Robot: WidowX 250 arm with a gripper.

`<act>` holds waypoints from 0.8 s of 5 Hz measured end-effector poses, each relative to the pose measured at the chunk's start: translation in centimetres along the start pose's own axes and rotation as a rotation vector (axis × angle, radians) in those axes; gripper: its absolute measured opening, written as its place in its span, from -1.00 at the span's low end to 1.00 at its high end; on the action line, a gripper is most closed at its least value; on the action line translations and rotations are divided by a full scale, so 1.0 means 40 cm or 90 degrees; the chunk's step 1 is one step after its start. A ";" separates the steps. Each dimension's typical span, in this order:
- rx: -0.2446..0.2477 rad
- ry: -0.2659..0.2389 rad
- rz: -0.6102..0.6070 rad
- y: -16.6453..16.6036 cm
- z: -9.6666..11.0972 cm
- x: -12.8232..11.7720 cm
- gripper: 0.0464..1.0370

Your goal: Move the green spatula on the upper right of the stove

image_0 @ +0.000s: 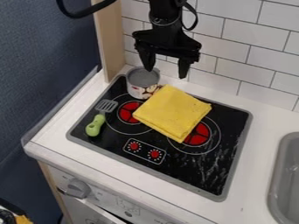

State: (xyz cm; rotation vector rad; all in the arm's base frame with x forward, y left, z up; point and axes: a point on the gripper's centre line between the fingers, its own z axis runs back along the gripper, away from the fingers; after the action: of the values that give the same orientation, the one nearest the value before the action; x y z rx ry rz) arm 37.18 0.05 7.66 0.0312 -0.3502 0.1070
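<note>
A black robot arm (166, 26) is hanging over the rear of a toy stove, its two black fingers (183, 68) spreading wide and holding nothing near a small metal pot (142, 82). The spatula with a green handle and grey slotted head (95, 125) is lying at the stove's left side, its head pointing towards the back wall. Getting hold of it is looking like the step in hand: the fingers are needing to line up across the thick green handle, come down from straight above and close around its middle, keeping the slotted head level. A folded yellow cloth (172, 111) is covering the middle and likely calling for a high lift on the way to the upper right. The black glass stovetop (213, 170) is offering open room right of the cloth, but its raised grey rim is running close by there, with the white table (265, 120) lying beyond. White wall tiles (244, 39) are standing behind, probably limiting how far back the arm should be swinging.
</note>
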 end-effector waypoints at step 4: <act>0.065 0.063 -0.030 0.167 -0.084 -0.119 0.92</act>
State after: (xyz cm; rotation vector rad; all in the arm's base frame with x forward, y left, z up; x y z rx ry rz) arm 33.14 6.38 2.93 0.1339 -0.2452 0.0798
